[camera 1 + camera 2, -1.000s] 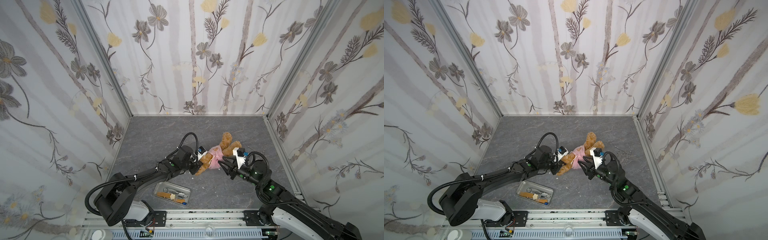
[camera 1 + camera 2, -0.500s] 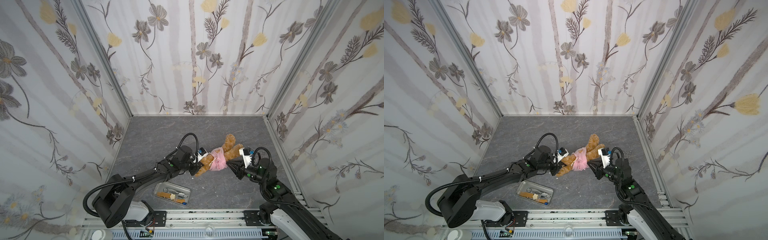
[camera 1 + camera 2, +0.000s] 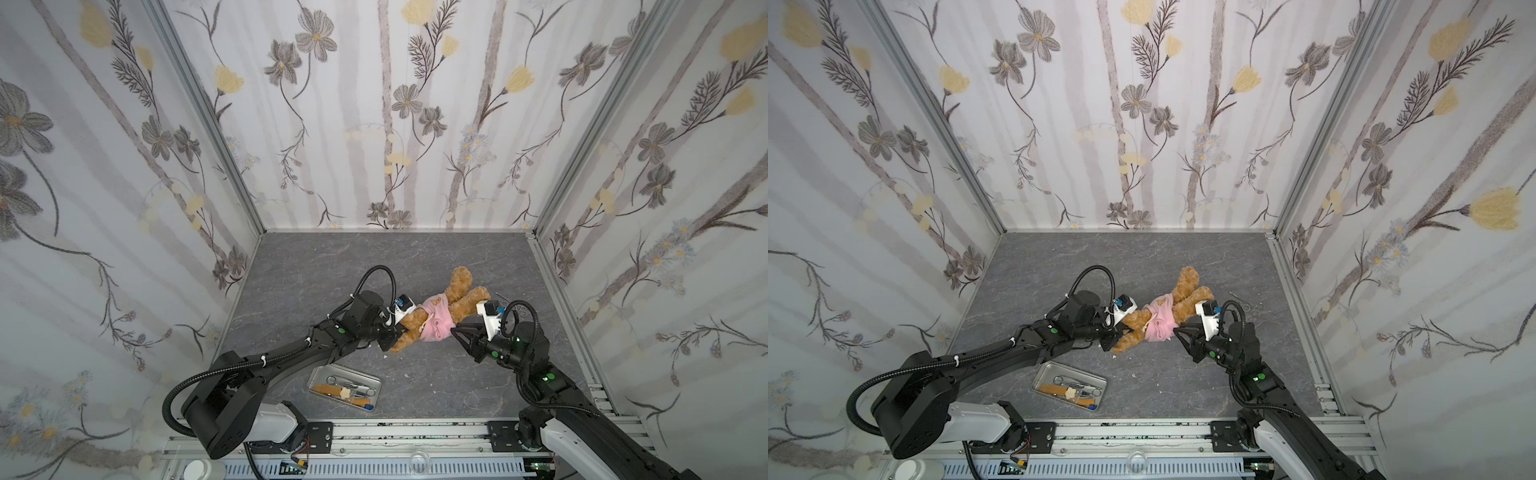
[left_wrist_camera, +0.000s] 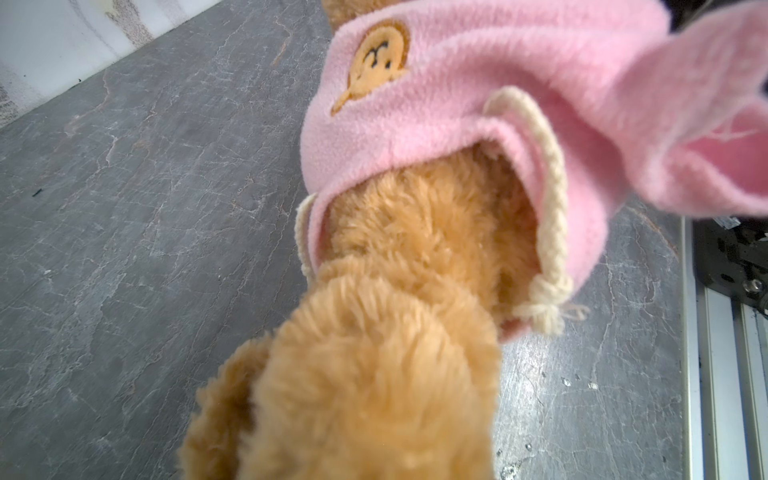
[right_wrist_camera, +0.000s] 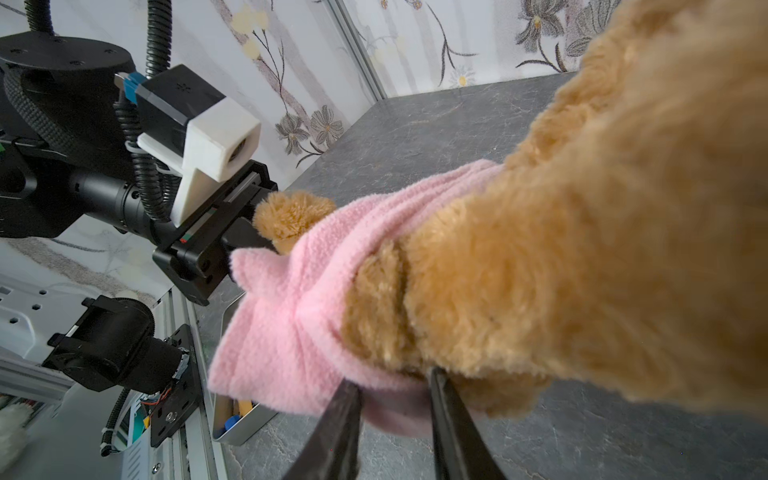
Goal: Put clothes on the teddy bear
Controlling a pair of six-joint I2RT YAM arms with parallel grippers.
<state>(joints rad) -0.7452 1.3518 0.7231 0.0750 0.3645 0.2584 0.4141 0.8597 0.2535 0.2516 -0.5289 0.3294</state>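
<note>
Top views show the teddy bear (image 3: 462,286) lying mid-table, pink shirt (image 3: 437,321) bunched round its body. At its 8 o'clock the left gripper (image 5: 255,218) clamps fur; at 4 o'clock the right gripper (image 5: 392,378) is still closing on the hem. Straightening seems left.

Narrower jaws on the right gripper (image 3: 454,330), still closing on the pink shirt (image 3: 436,322) hem, gripper drawn slightly toward the surface's right edge, shirt stretched after it, teddy bear (image 3: 457,286) nudged the same way.
</note>
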